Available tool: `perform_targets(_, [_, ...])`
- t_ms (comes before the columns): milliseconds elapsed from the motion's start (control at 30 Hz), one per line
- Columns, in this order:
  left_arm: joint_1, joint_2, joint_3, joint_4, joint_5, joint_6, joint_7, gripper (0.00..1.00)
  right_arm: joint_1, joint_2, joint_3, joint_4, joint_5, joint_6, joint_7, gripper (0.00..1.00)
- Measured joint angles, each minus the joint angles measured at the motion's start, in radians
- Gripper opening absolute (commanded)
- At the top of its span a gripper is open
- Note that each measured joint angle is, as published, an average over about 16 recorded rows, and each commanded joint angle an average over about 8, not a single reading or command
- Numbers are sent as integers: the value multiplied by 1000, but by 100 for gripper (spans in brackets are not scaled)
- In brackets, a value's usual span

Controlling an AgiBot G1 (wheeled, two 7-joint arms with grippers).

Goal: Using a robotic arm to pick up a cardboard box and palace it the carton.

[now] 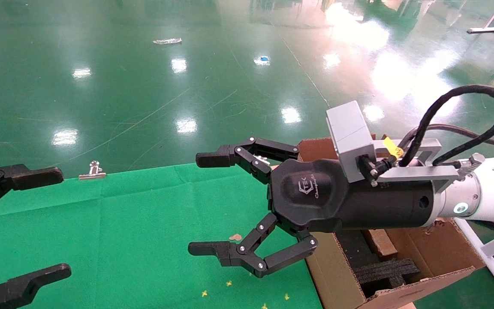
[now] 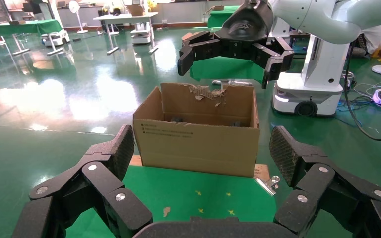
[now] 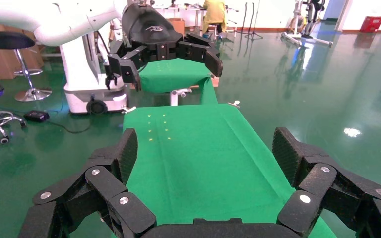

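right end effector (image 1: 193, 204) wide open, empty, over green tabletop (image 1: 122, 223) beside carton (image 1: 341, 279); left end effector (image 1: 60, 223) wide too. No cardboard box in either gripper, so probably grabs air.

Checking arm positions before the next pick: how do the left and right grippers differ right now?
The right black multi-link gripper on the white tubular arm hangs over the green cloth's edge beside the large brown corrugated carton; the left black gripper sits at the cloth's opposite side. The right shows its whole wrist and grey camera block in the head view; the left shows only its fingers there. Both are open and empty.
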Motion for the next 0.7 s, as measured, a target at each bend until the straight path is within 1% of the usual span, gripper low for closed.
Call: perform_targets(700, [0, 0, 0, 0, 0, 0, 0, 100, 1, 0, -1, -1, -1, 0, 0, 100])
